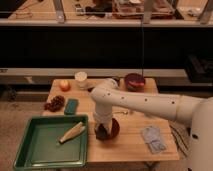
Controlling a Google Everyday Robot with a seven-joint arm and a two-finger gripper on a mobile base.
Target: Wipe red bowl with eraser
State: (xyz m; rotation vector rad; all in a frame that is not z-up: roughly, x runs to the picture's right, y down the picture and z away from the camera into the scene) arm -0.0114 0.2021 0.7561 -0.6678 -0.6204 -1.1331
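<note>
The red bowl (114,129) sits on the wooden table (130,150), just right of the green tray. My white arm reaches in from the right and bends straight down over it. My gripper (102,131) points down into the left part of the bowl and hides much of its inside. A small dark block, the eraser (101,134), shows at the gripper's tip, held against the bowl's inside. The gripper is shut on it.
A green tray (30,150) holding a yellowish corn cob (71,132) stands at the front left. A teal block (71,106), grapes (54,103), a peach (64,85), a white cup (80,79) and a maroon bowl (134,80) lie behind. A crumpled packet (153,138) lies right.
</note>
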